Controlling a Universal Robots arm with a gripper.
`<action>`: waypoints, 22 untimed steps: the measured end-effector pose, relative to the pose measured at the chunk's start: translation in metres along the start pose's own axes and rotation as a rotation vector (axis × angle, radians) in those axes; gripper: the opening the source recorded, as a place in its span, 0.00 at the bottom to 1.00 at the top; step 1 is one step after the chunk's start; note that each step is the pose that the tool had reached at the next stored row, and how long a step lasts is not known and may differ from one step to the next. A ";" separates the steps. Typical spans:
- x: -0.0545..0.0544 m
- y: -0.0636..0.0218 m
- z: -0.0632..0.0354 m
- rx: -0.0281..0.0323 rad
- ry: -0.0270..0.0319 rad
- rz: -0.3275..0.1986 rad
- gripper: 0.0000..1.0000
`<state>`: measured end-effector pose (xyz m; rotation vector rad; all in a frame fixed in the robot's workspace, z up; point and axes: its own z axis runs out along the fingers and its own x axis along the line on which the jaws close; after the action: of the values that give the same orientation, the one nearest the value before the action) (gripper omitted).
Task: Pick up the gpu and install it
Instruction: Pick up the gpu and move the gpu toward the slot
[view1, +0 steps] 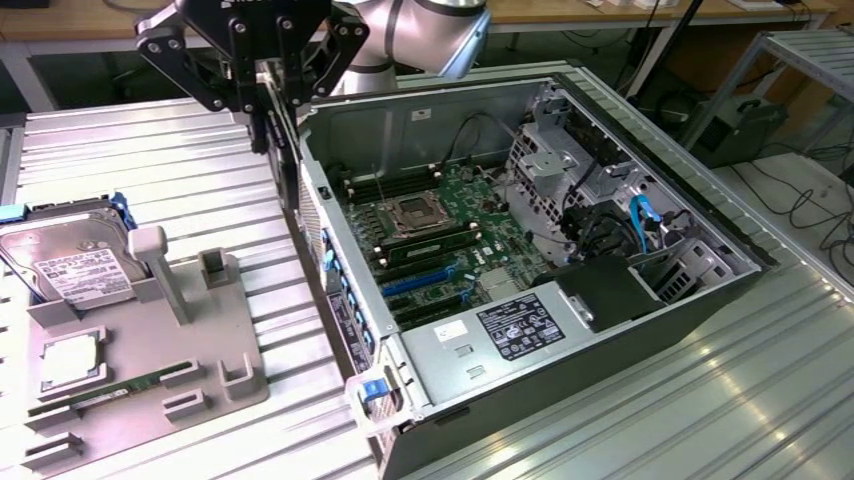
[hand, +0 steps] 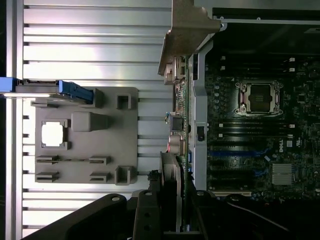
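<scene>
At the exterior view's left, a silver hard drive with a white label stands in a blue frame on a grey moulded plastic holder. The holder also carries a square silver processor chip and a narrow green memory stick. Just to the right, the black gripper hangs from above, clenched on the gpu, a thin flat card with a green board and a dark side. The card hangs upright on edge in the air. It is right beside the nearer side wall of the open grey metal computer case, and its pale metal bracket points away from the fingers. It sits in no slot. Inside the case lies a green motherboard with blue expansion slots. Further right are a grey power supply box and blue cables.
</scene>
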<state>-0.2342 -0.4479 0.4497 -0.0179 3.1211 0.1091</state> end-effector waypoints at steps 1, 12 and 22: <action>-0.001 0.0000 0.0000 -0.0001 0.0000 0.000 0.27; -0.011 -0.0001 0.0002 -0.0001 0.0000 0.000 0.27; -0.020 -0.0002 0.0004 -0.0001 -0.0001 0.000 0.27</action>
<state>-0.2146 -0.4479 0.4497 -0.0179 3.1210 0.1092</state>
